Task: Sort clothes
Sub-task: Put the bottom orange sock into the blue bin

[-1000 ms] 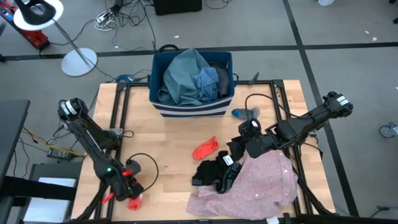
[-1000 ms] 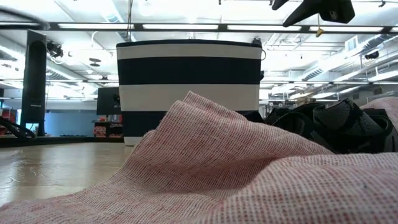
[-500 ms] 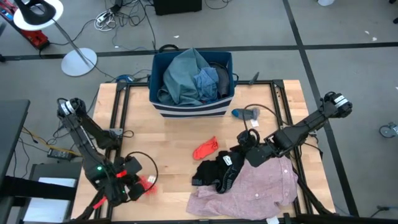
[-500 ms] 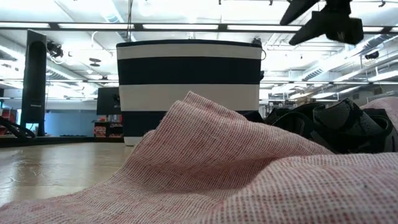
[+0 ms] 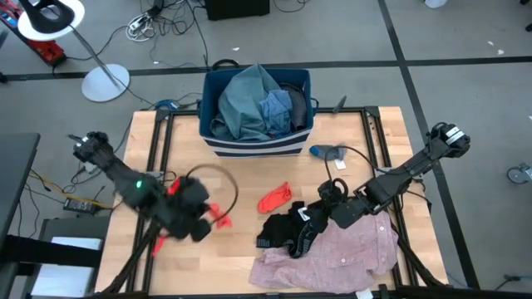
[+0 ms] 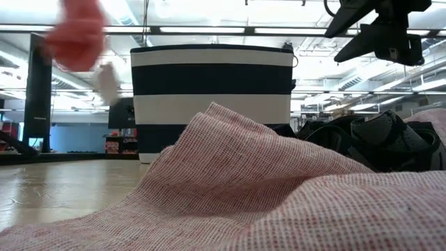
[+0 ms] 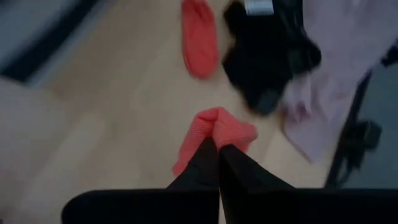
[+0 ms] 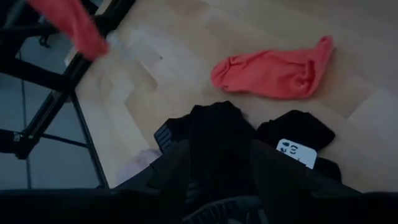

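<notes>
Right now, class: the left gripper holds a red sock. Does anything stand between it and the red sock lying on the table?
Nothing visible does. The left gripper, shut on a red sock, is above bare table; the other red sock lies beyond open wood. The black garment lies off to the side.

The right hand (image 8: 214, 177) hangs over a black piece of clothing (image 8: 214, 127) that lies bunched on the wooden table (image 8: 186, 50). Its two dark fingers (image 8: 177, 165) stand apart, well above the black cloth, and the cloth shows between them. A white tag (image 8: 297, 152) shows on the black piece, just beside one finger. A small red piece (image 8: 273, 71) lies flat on the table, near the black one but not touching it. Farther off, at the table's edge, another red piece (image 8: 68, 25) shows, blurred, above the black metal frame (image 8: 59, 93). Past that edge is grey floor (image 8: 25, 81).
</notes>
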`<state>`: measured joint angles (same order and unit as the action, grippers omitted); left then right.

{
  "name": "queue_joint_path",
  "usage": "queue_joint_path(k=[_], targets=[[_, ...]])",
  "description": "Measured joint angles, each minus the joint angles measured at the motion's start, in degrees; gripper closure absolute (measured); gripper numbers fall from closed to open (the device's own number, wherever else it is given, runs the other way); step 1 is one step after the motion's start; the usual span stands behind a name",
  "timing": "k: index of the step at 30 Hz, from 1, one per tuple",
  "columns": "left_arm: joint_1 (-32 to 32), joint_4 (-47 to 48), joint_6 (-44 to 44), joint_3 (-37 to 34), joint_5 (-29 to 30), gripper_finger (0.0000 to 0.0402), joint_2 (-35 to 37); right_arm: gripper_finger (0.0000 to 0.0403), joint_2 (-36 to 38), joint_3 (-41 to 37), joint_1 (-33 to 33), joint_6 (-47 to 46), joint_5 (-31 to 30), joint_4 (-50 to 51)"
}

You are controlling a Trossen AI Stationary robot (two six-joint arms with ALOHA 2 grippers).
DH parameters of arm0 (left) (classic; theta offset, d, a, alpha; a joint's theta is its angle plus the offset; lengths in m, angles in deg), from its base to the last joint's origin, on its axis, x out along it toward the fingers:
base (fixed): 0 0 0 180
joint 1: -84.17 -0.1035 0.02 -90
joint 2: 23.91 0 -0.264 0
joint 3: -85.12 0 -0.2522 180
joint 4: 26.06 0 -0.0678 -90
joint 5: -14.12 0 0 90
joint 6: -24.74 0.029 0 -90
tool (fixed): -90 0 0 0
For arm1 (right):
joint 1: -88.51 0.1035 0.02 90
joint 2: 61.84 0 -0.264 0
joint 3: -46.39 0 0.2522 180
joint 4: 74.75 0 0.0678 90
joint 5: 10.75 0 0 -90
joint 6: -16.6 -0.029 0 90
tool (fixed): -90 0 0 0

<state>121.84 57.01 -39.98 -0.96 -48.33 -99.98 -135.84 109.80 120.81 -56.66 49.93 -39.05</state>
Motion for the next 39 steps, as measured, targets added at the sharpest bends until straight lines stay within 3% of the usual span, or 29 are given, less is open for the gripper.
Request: queue_joint_path(k=[8, 19, 32, 39], targets=[[-16.69, -0.11, 21.40, 9.25, 0.54, 0.0401, 0.07, 0.0237, 0.00, 0.02, -0.04, 3.11, 0.37, 4.40], [-37.49, -8.09, 39.66, 16.70, -1.43, 0.0401, 0.04, 0.0256, 0.02, 0.02, -2.54, 12.30, 1.03, 8.26], [-53.65, -12.49, 49.19, 17.58, -1.97, 0.0401, 0.04, 0.0259, 0.02, 0.04, -4.61, 16.51, 2.60, 8.19], [-58.97, -12.11, 50.02, 17.58, -7.82, 0.0401, 0.02, 0.0261, 0.02, 0.04, -4.69, 16.36, 2.59, 8.18]])
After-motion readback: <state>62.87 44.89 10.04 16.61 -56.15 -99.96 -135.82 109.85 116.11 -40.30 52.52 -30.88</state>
